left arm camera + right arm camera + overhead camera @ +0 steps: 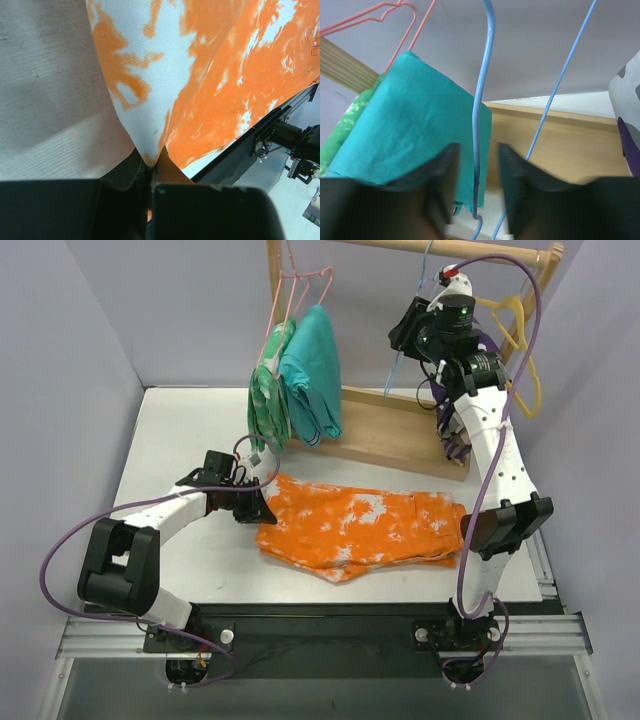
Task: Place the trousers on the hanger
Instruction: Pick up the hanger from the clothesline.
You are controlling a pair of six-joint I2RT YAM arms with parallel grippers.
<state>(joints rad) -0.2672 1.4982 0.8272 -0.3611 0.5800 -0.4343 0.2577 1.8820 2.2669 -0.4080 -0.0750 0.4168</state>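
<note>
The orange trousers with white splotches lie flat across the table's middle. My left gripper is at their left end, shut on a corner of the cloth; in the left wrist view the cloth runs down into the closed left gripper. My right gripper is raised at the wooden rail, beside the thin light-blue hanger that hangs there. In the right wrist view the hanger's wire runs between the fingers of the open right gripper; I see no contact with either finger.
A wooden rack with a base board stands at the back. On it hang pink hangers with a teal garment and a green patterned one, a yellow hanger and a purple-and-white garment.
</note>
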